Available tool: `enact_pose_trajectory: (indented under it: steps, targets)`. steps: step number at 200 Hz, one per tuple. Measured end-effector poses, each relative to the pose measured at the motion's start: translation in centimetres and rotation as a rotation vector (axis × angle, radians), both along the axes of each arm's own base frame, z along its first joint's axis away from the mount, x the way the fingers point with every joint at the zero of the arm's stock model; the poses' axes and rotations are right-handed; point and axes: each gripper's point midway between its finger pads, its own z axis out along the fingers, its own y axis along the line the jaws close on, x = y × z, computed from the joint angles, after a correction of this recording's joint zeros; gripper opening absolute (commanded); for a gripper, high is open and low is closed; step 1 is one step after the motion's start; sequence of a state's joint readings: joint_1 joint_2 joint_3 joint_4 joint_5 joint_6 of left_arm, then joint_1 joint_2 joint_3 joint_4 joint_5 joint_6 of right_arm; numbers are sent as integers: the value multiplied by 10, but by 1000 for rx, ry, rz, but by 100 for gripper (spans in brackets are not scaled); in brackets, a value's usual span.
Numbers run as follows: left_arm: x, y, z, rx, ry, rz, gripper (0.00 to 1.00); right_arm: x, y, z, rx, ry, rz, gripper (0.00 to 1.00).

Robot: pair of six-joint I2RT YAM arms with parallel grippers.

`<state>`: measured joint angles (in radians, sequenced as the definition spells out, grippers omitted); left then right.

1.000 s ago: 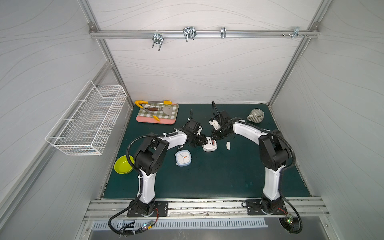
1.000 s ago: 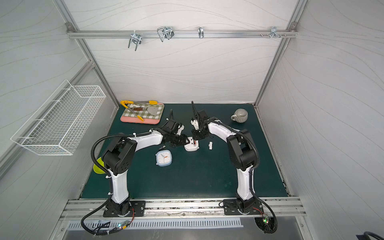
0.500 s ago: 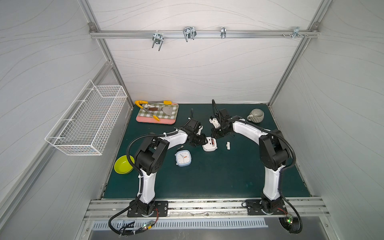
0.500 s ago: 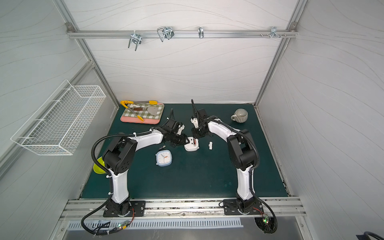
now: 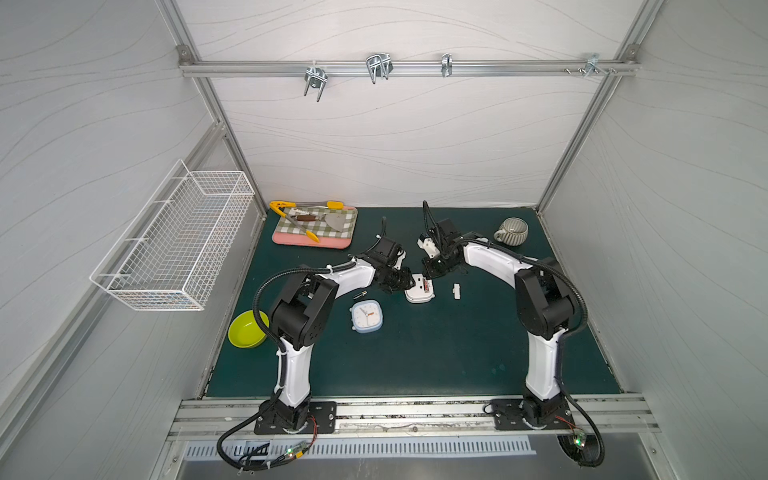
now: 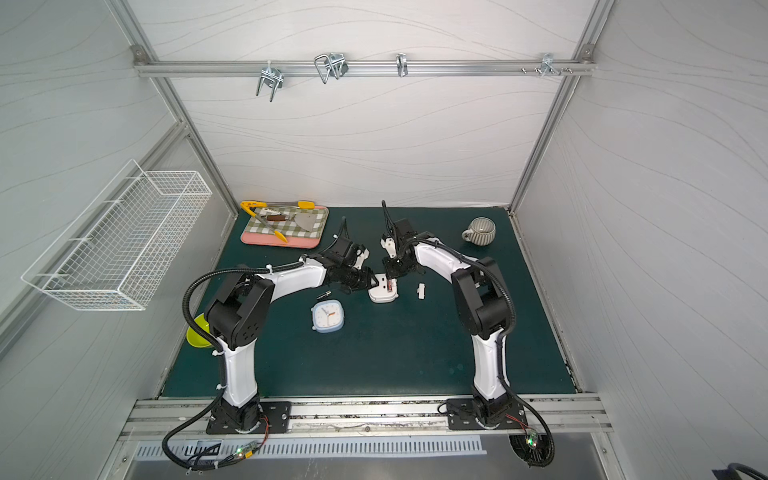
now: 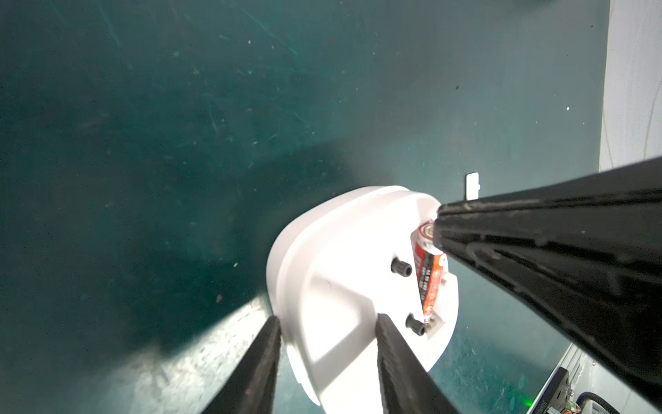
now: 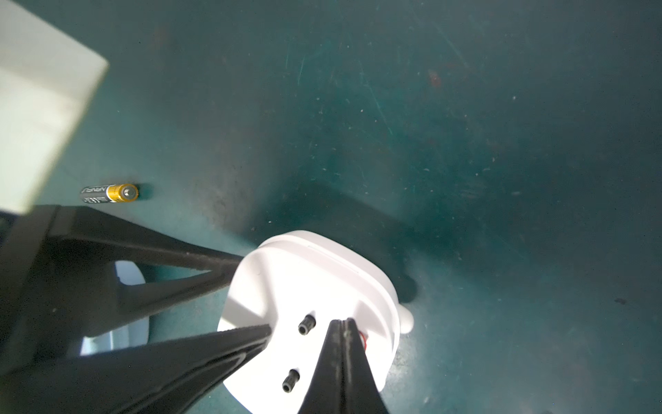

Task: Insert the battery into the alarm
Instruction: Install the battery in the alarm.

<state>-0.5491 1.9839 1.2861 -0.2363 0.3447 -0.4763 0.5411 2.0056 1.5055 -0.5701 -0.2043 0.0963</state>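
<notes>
In both top views the white alarm (image 5: pixel 419 293) lies face down on the table (image 5: pixel 415 353). The left claw (image 5: pixel 409 282) is at its edge and the right claw (image 5: pixel 428 275) is over the red battery (image 5: pixel 427 284). The loose cover (image 5: pixel 456 290) lies near.

The left wrist view adds detail. The battery lies in the open slot. The right claw, pinched together and empty, pushes on its far end. The left claw, half apart, clamps the alarm's rim. The push should probably go straight down and gently while the left claw holds the alarm flat, so the tip does not slip. Whether the battery sits fully cannot be told.

The right wrist view hides nearly all of the battery behind its own fingers (image 8: pixel 340 358). But it shows plainly a spare black-and-gold battery (image 8: pixel 109 193), well apart.
</notes>
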Motion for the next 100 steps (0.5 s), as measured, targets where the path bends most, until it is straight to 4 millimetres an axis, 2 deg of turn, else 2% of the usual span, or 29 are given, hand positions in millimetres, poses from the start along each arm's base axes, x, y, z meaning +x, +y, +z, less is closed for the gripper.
enact_pose_trajectory:
  steps: [81,100]
  targets:
    - [2,-1,0,-1,6,6,43,0,0,-3,14,2,0,6]
    - [2,-1,0,0,7,5,43,0,0,-5,18,1,1,9]
